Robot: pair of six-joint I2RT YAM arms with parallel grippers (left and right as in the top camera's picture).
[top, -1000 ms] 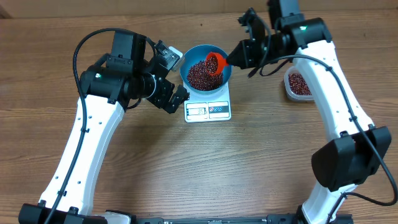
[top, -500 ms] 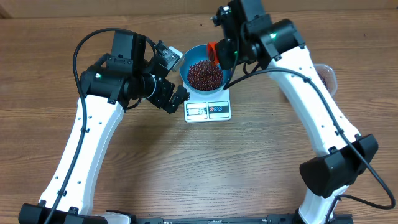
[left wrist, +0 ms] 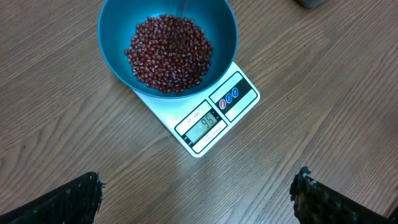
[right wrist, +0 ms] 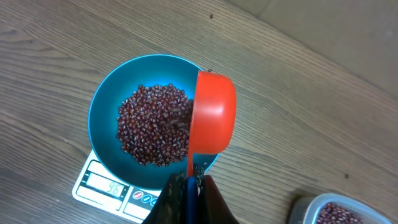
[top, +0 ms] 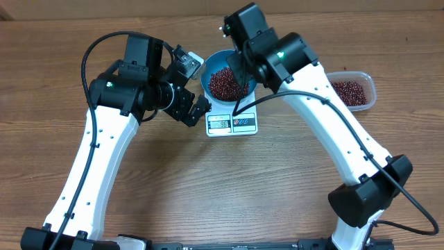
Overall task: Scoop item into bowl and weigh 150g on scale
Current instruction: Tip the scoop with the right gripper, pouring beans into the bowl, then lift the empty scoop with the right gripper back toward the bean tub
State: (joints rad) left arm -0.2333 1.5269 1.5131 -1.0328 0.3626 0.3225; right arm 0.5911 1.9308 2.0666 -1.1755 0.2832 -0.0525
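The blue bowl [top: 207, 72] stands on the white scale [top: 232, 123] and holds a heap of maroon beans [top: 220, 85]. In the right wrist view an orange scoop [right wrist: 212, 115] hangs over the right rim of the bowl [right wrist: 102, 106], its rounded back toward the camera. My right gripper [right wrist: 191, 179] is shut on the scoop's blue handle. From overhead the right arm hides the scoop. My left gripper [top: 196, 104] hovers open just left of the scale, nothing between its fingers [left wrist: 84, 196]. The scale's display [left wrist: 207, 121] reads 96.
A clear plastic tub [top: 351, 91] with more beans stands on the wooden table to the right of the scale; its corner shows in the right wrist view [right wrist: 326, 211]. The right arm's forearm crosses above the table to the right of the scale.
The right arm has turned above the bowl, and the scoop has turned over above the beans. The tub is now uncovered. The left arm has not moved.
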